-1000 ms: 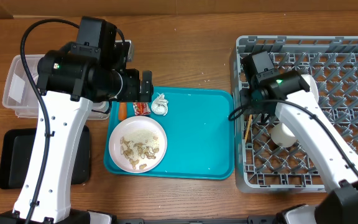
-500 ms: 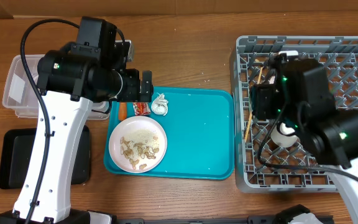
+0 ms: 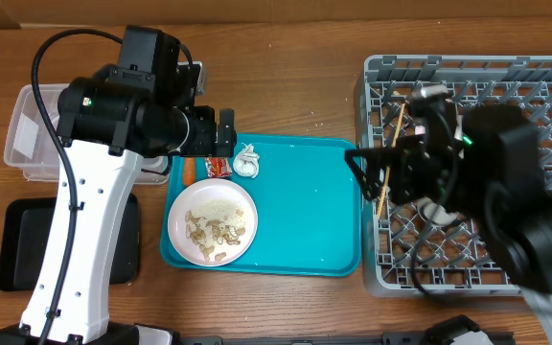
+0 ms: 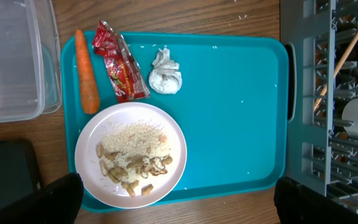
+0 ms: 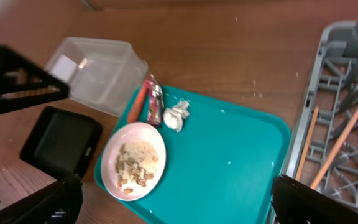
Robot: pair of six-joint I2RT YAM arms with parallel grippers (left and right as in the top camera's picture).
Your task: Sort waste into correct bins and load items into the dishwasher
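Wooden tabletop (image 4: 166,15); teal plastic tray (image 4: 241,124) under the spread, empty left claw (image 4: 179,205). A round white plate (image 4: 89,146) of scraps (image 4: 135,163) sits near the orange carrot (image 4: 87,71), red crinkled wrapper (image 4: 122,65) and white tissue ball (image 4: 166,73). The right claw (image 5: 179,202) gapes empty, thin wooden chopsticks (image 5: 343,138) in the grey lattice rack (image 5: 347,31) rightward.

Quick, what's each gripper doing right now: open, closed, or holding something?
Left gripper: open, holding nothing.
Right gripper: open, holding nothing.
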